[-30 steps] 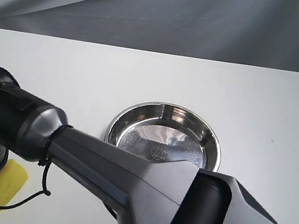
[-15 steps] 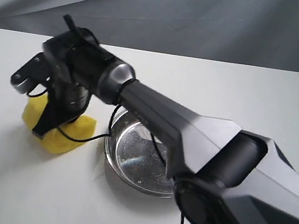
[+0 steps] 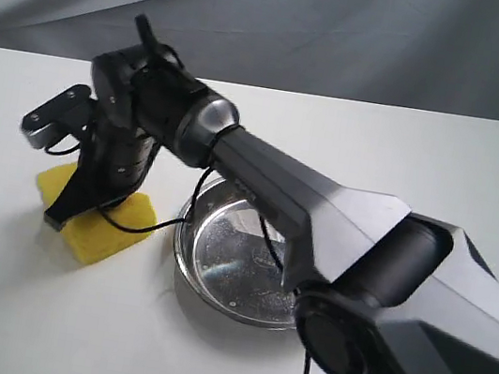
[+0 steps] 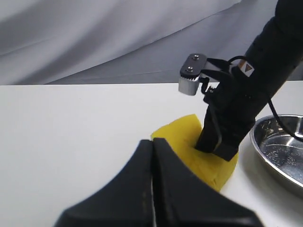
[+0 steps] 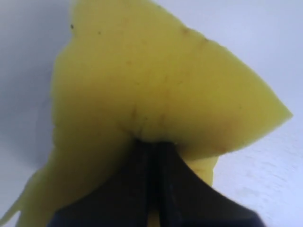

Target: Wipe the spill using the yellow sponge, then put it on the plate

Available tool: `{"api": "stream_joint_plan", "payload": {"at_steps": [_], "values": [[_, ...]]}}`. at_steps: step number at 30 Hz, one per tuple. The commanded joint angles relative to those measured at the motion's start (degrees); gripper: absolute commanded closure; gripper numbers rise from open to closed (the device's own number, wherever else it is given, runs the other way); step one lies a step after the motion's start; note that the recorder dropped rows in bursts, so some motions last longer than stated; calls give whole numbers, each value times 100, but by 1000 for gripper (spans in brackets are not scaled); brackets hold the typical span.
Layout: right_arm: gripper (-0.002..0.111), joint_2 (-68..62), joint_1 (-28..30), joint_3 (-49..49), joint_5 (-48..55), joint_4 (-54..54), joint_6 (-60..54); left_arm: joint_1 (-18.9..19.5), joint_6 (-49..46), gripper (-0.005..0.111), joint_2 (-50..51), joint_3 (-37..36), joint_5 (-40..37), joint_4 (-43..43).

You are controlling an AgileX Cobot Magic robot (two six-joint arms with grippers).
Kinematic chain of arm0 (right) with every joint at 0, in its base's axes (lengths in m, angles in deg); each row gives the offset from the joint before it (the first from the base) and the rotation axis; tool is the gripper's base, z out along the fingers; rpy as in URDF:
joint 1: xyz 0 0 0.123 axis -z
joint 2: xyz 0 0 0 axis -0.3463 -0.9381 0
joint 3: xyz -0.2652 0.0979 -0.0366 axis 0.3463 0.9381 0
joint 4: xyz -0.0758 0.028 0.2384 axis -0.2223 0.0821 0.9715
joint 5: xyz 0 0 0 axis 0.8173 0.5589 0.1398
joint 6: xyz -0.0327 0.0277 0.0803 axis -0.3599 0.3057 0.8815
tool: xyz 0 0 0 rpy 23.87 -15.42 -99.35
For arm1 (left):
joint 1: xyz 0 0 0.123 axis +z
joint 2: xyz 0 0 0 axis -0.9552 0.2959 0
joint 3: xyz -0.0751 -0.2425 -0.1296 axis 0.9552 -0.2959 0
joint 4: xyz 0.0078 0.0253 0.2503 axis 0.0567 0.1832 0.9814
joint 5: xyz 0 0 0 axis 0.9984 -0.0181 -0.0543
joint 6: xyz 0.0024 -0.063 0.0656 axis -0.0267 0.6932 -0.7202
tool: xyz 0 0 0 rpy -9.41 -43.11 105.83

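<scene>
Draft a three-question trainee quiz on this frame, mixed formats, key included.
1. What is the right end effector clamped on?
2. True or false: the yellow sponge sits on the table, outside the plate.
3. The left end effector is: A) open; B) shut and empty; C) shut on the yellow sponge.
Key: 1 the yellow sponge; 2 true; 3 B.

Grey tapered links and black joints are forming the right arm (image 3: 322, 208); the black right gripper (image 3: 63, 213) is bearing a silver two-screw bracket (image 4: 191, 80) and a thin cable (image 3: 138, 230).
</scene>
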Motion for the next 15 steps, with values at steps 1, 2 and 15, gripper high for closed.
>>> {"api": "stream_joint_plan", "payload": {"at_steps": [1, 2, 15], "values": [[108, -95, -686, 53, 237, 301, -233, -27, 5, 107, -11, -26, 10, -23], [108, -95, -830, 53, 237, 301, -278, -26, 17, 107, -11, -26, 10, -23], [108, -95, -1362, 53, 237, -173, -378, -26, 4, 107, -11, -26, 10, -23]]}}
